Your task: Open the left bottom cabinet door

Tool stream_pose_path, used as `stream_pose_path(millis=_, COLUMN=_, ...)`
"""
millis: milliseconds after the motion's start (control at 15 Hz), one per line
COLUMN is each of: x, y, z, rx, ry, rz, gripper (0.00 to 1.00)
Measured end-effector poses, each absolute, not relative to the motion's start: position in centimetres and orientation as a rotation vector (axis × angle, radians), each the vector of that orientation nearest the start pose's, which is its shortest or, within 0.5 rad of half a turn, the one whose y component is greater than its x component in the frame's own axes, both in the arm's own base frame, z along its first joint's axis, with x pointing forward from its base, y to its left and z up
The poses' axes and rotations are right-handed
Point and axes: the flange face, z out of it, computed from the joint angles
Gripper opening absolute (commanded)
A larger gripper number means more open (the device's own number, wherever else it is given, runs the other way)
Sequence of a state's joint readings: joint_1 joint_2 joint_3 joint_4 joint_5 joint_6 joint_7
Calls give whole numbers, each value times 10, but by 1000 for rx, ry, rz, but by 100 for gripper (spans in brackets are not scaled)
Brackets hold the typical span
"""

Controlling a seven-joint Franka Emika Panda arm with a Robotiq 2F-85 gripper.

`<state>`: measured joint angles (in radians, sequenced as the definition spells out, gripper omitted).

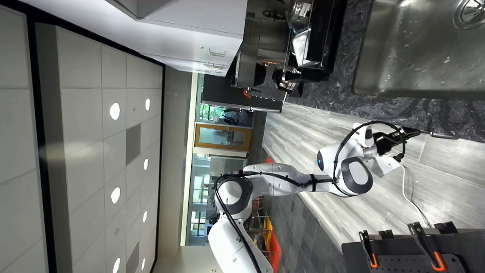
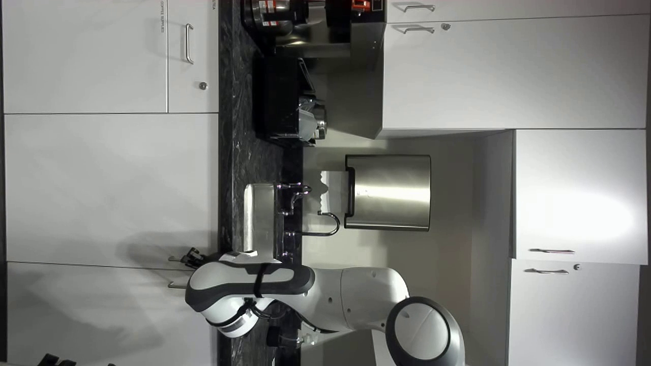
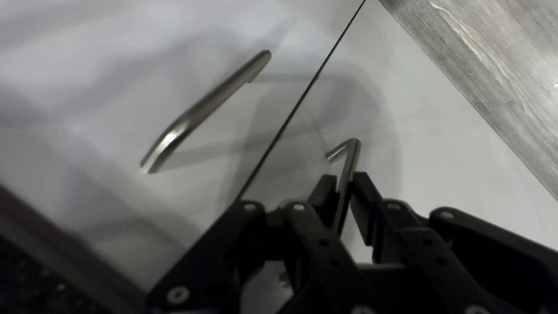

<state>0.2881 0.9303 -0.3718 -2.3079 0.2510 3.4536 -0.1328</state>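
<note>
The exterior pictures stand sideways. The left bottom cabinet door, a flat pale panel, lies flush with its neighbour; it also shows in the wrist view, right of a thin dark seam. It looks closed. Its slim metal handle runs between the fingers of my black gripper. The fingers are nearly together on either side of the bar, and part of the handle is hidden behind them. In both exterior views my gripper is at the cabinet front, just below the countertop edge.
The neighbouring door has its own handle close across the seam. The dark stone countertop with a steel sink lies above. A dark stand with orange clamps stands on the floor near a white cable.
</note>
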Motion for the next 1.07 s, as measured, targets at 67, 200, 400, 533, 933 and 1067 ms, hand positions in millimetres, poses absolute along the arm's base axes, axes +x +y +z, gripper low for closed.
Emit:
stream_pose_path(millis=67, x=471, y=-97, z=18, rx=-3464, ry=23, rz=-475, gripper=4)
stream_pose_path(millis=200, x=471, y=-95, z=18, rx=-3475, ry=12, rz=-477, gripper=4)
stream_pose_path(millis=400, x=471, y=-92, z=17, rx=-3485, ry=4, rz=-480, gripper=4)
stream_pose_path(millis=533, x=470, y=-89, z=17, rx=-3486, ry=7, rz=-481, gripper=4)
stream_pose_path(millis=933, x=464, y=-77, z=16, rx=-3490, ry=36, rz=-480, gripper=4)
stream_pose_path(millis=1067, x=459, y=-69, z=16, rx=-3492, ry=60, rz=-481, gripper=4)
